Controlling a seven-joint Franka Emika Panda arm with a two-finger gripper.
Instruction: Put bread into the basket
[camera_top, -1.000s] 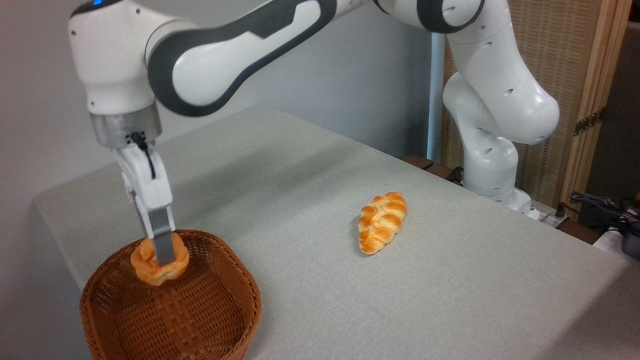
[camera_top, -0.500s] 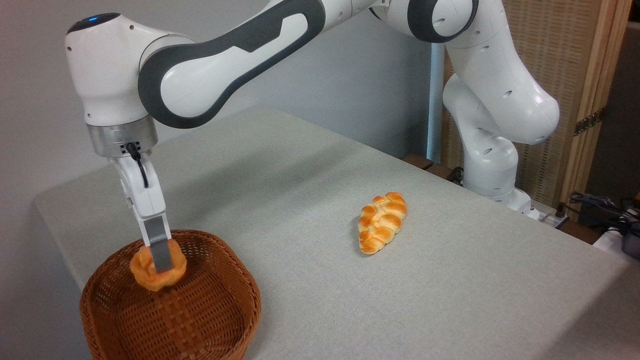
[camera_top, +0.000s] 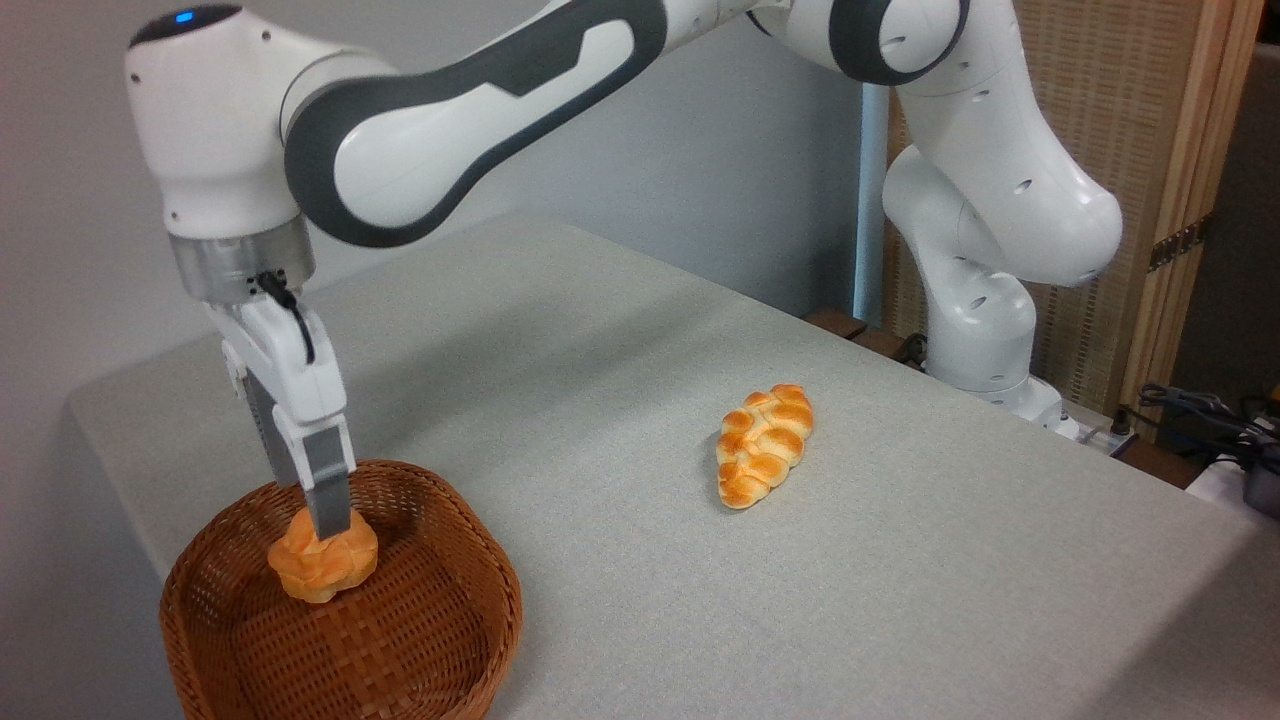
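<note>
Grey cloth covers the worktop (camera_top: 620, 420), which runs from a pale wall at the far left to a slatted wooden screen (camera_top: 1120, 150) at the far right, where the white arm's base (camera_top: 985, 340) is bolted at the edge. From there the arm arches over to the near left corner and points its gripper (camera_top: 328, 525) straight down into the basket (camera_top: 420, 640), a posture that suits lowering something over low woven sides without brushing them.

At the tip of the jaws sits the bread (camera_top: 322, 562), inside the rim and towards the far left part of the bowl. It looks low enough to be resting on the weave or just above it, though the contact itself cannot be made out. One grey finger (camera_top: 330, 495) overlaps the top of the bun; the other shows to the left, clear of it, and the jaws are open and have let go of the bun.

Well apart to the right, near the middle of the cloth, lies a longer braided loaf (camera_top: 764, 445), untouched and clear of the arm's path. Judged from how things lie, the placing step is at or near its end, with the bun released and only a straight lift remaining.
</note>
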